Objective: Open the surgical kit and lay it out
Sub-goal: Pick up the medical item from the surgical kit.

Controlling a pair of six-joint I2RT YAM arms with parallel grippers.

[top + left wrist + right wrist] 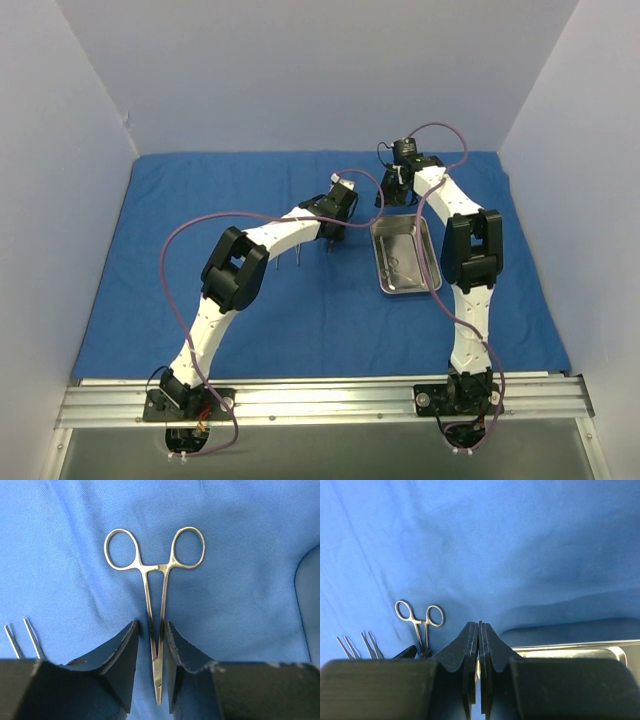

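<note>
The deep-blue drape point(180, 250) lies spread flat over the table. The steel tray point(432, 262) sits on it right of centre, with a thin instrument inside. A silver ring-handled instrument point(154, 568) lies flat on the drape, rings pointing away. My left gripper point(151, 630) is open and straddles its shanks, low over the cloth point(335, 238). My right gripper point(479, 625) is shut with only a thin slit between the pads, at the tray's far end point(398, 200). I see nothing held in it. The tray's rim point(570, 645) shows beside it.
Two more thin instruments point(275, 263) point(298, 258) lie on the drape left of my left gripper; one's tips show in the left wrist view point(32, 639). Grey-blue walls enclose three sides. A metal rail point(320, 398) runs along the near edge.
</note>
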